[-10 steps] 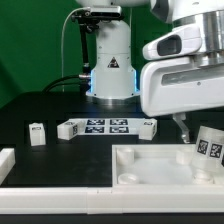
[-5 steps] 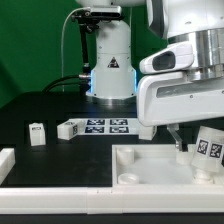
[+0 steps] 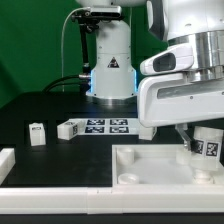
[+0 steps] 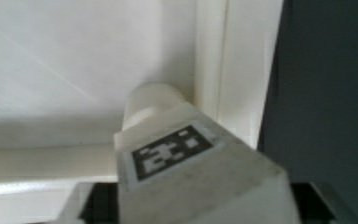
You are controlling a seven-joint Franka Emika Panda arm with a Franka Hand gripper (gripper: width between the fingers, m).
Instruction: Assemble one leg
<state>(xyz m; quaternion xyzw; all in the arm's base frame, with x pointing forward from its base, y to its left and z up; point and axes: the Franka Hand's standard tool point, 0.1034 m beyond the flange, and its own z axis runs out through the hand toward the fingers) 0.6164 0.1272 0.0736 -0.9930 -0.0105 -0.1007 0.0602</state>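
Note:
A leg [image 3: 208, 143], a stubby white block with a black-and-white tag, is held in my gripper [image 3: 196, 138], just above the right corner of the large white panel [image 3: 150, 165]. In the wrist view the leg [image 4: 176, 150] fills the middle, its tag facing the camera, and the dark fingers [image 4: 98, 205] press on both its sides. My gripper [image 4: 194, 208] is shut on it. The panel [image 4: 51, 90] lies beneath it. A second leg [image 3: 37, 133] stands on the black table at the exterior view's left.
The marker board [image 3: 100, 127] lies on the table behind the panel. A white part [image 3: 6, 160] sits at the exterior view's left edge. The robot base [image 3: 110, 70] stands at the back. Dark table [image 4: 336, 80] runs along the panel's edge.
The arm has come down and a little to the exterior view's left, and its fingers have closed in on the leg. The leg now stands more upright over the panel's corner.

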